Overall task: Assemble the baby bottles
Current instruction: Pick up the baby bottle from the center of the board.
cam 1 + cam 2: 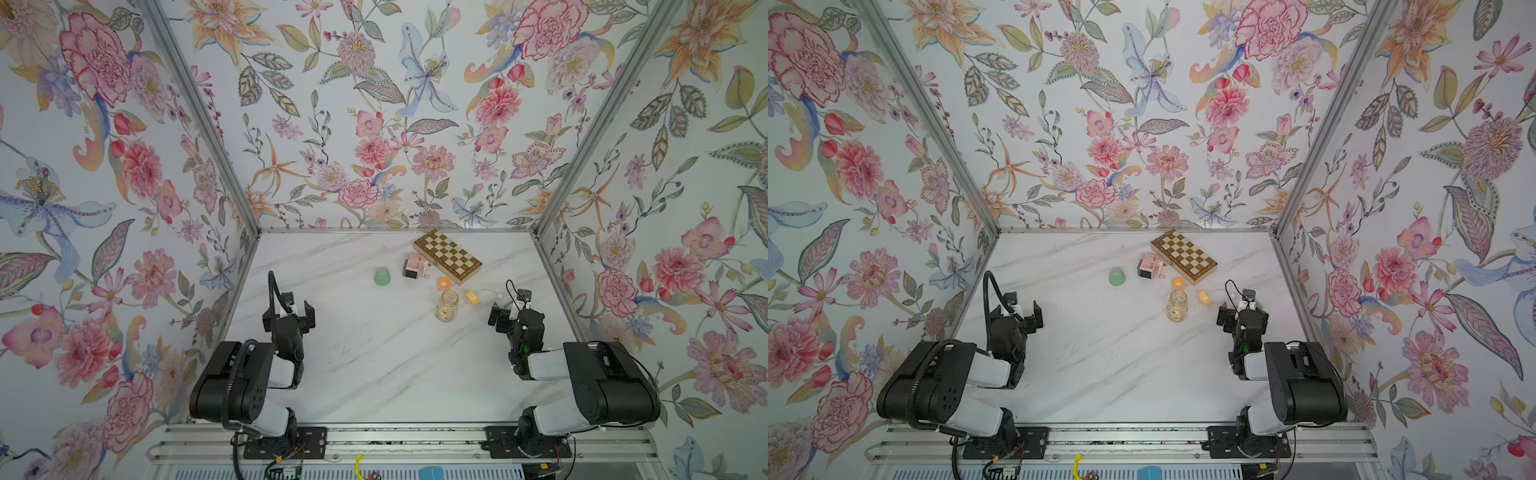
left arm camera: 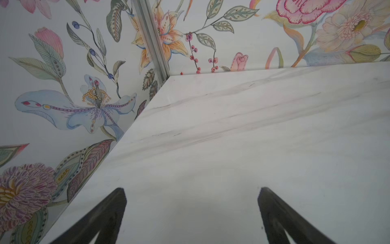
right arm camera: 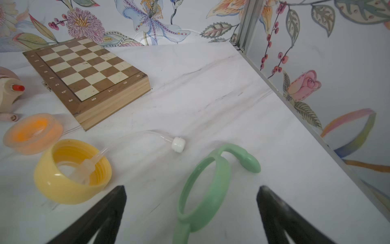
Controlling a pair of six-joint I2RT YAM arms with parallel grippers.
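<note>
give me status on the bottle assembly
Left gripper, right gripper open, empty. Bottle upright, bare. Collar at right gripper; ring, cap loose. Nothing blocking.

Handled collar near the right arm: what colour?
Mint green; the right wrist view shows the collar best.

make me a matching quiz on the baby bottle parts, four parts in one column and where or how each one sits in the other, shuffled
Parts
1. clear bottle
2. dome cap
3. yellow ring
4. handled collar

Place or state
a. lying just ahead of the open right claw
b. standing upright, mouth uncovered
c. a white-tipped straw runs out of it
d. off by itself, nearest the perfume bottle

Pairs: 1-b, 2-d, 3-c, 4-a
</note>
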